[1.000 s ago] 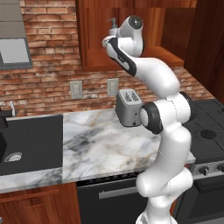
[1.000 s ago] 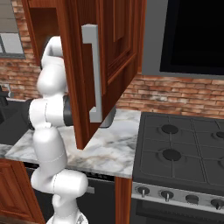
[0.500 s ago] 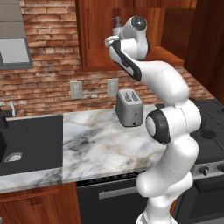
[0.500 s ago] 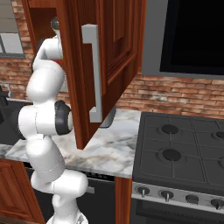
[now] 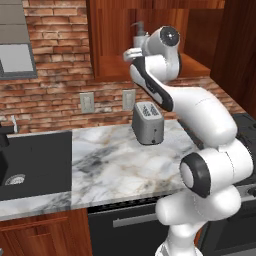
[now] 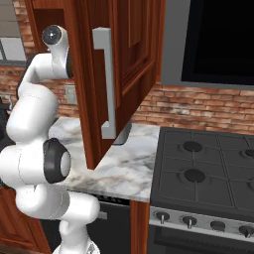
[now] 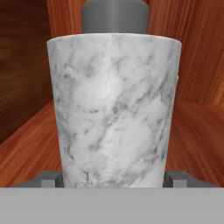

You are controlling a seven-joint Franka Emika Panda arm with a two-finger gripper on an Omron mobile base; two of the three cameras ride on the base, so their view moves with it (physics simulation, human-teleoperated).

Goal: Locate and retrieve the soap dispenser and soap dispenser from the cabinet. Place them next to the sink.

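Note:
The taller soap dispenser (image 7: 113, 109), a grey-white marbled cylinder with a dark pump head, stands very close in the hand view, with wooden cabinet walls and shelf around it. My gripper (image 7: 113, 177) has a fingertip (image 7: 47, 178) against each side of the bottle's lower body, so it is shut on it. In the left base view the dispenser (image 5: 138, 36) is on the cabinet (image 5: 110, 67) shelf just behind my hand. The bottle's base is hidden, so I cannot tell if it rests on the shelf. The black sink (image 5: 35, 155) lies at the counter's left end.
A silver toaster (image 5: 148, 123) stands on the marble counter (image 5: 110, 165) below the cabinet. The open cabinet door (image 6: 134, 59) with its long handle (image 6: 106, 84) juts out right of my arm. A black stovetop (image 6: 203, 168) lies to the right.
My elbow and forearm have swung out to the right and toward the camera. The hand has moved back to the right and toward the camera too, with the marbled dispenser.

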